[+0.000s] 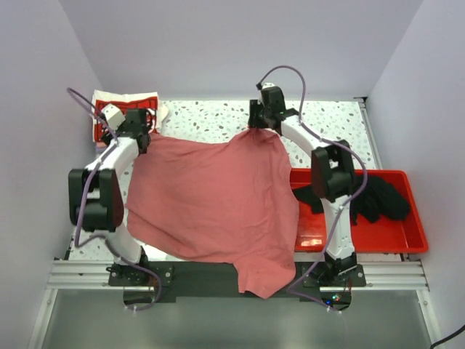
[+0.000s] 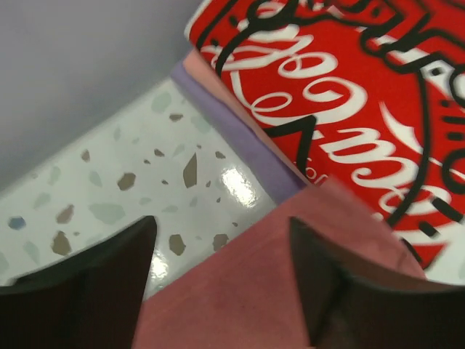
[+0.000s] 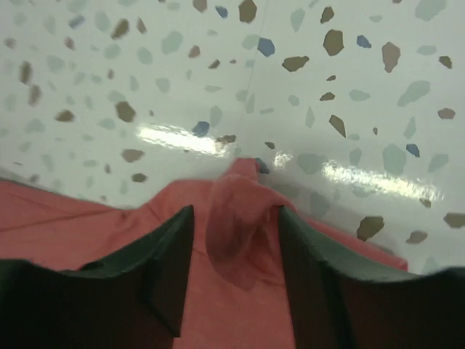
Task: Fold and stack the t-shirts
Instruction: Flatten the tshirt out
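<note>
The dusty-red t-shirt (image 1: 211, 196) lies spread over the table, its near end hanging over the front edge. My left gripper (image 1: 147, 138) is at its far left corner, open, with flat red cloth (image 2: 240, 291) between the wide-apart fingers (image 2: 109, 276). My right gripper (image 1: 256, 129) is at its far right corner, open, with a small raised pucker of red cloth (image 3: 236, 218) between the fingers. A folded white t-shirt with red Coca-Cola print (image 1: 123, 98) lies at the far left, just beyond the left gripper (image 2: 221, 225). A black t-shirt (image 1: 378, 200) lies in the red bin (image 1: 349, 236).
The Coca-Cola shirt (image 2: 349, 94) tops a stack with pink and lilac layers (image 2: 240, 138) under it. The speckled tabletop (image 3: 218, 73) shows beyond the right gripper (image 3: 236, 211). White walls enclose the table at back and both sides.
</note>
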Controlling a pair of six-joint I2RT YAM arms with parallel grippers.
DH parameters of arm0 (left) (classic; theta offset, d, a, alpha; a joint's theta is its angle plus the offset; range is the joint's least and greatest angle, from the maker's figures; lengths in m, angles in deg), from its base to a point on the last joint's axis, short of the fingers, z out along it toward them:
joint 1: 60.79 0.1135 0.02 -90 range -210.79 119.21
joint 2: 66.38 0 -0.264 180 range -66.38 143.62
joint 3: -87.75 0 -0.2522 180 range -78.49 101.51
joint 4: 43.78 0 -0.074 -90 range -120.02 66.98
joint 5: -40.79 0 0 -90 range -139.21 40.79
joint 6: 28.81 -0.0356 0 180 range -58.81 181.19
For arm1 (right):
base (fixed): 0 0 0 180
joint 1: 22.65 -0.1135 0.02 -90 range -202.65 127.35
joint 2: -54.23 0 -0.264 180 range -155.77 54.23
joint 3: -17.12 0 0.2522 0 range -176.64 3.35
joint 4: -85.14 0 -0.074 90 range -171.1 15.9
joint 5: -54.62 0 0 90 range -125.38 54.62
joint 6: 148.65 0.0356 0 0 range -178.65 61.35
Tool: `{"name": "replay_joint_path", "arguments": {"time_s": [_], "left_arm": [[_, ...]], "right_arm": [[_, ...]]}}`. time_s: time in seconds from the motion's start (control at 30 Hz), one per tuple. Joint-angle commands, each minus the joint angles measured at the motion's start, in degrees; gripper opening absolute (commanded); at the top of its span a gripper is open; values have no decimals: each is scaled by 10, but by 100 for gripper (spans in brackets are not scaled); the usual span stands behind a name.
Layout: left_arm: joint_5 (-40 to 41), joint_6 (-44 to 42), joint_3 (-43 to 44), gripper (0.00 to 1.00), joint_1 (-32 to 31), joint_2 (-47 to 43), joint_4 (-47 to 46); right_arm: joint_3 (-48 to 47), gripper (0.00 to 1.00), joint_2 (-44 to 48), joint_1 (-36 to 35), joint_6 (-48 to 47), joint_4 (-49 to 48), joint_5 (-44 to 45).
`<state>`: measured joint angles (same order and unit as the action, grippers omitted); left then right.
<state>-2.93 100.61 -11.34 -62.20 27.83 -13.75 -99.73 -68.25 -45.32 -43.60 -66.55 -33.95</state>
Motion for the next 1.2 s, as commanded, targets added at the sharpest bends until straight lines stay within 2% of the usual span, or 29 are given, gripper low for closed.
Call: {"name": "replay_joint_path", "arguments": {"time_s": [0.0, 0.03, 0.07, 0.1, 0.13, 0.2, 0.3, 0.5, 0.63, 0.77, 0.9, 1.03, 1.17], "left_arm": [[-28, 10, 98, 85, 14, 58, 13], [-30, 11, 108, 91, 14, 62, 20], [-32, 11, 103, 100, 14, 52, 11], [-38, 5, 92, 100, 14, 39, -4], [-56, 0, 77, 100, 14, 24, -20], [-77, -12, 29, 100, 14, -29, -59], [-118, -10, -20, 100, 14, -95, -66], [-194, 18, -83, 100, 14, -205, 32], [-275, 44, -196, 100, 14, -313, 57], [-350, 53, -306, 100, 11, -396, 10], [-357, 49, -353, 100, 11, -423, 11], [-391, 57, -372, 100, 11, -396, -3], [-388, 67, -378, 100, 11, -338, -19]], "right_arm": [[-129, 58, -50, 4, 0, 17, -49], [-163, 74, -61, 5, -4, 38, -51], [-168, 81, -65, 5, -6, 39, -59], [-168, 97, -59, 5, -10, 37, -61], [-155, 99, -53, 4, -9, 30, -61], [-130, 99, -18, 4, -5, 19, -61], [-71, 99, 40, 4, 0, 7, -67], [64, 99, 148, -13, 20, 14, -106], [200, 99, 246, -73, 21, 3, -74], [278, 99, 281, -128, 38, 7, -44], [327, 99, 277, -166, 49, 25, -37], [347, 99, 254, -182, 63, 39, -19], [339, 99, 217, -184, 72, 60, 7]]}}
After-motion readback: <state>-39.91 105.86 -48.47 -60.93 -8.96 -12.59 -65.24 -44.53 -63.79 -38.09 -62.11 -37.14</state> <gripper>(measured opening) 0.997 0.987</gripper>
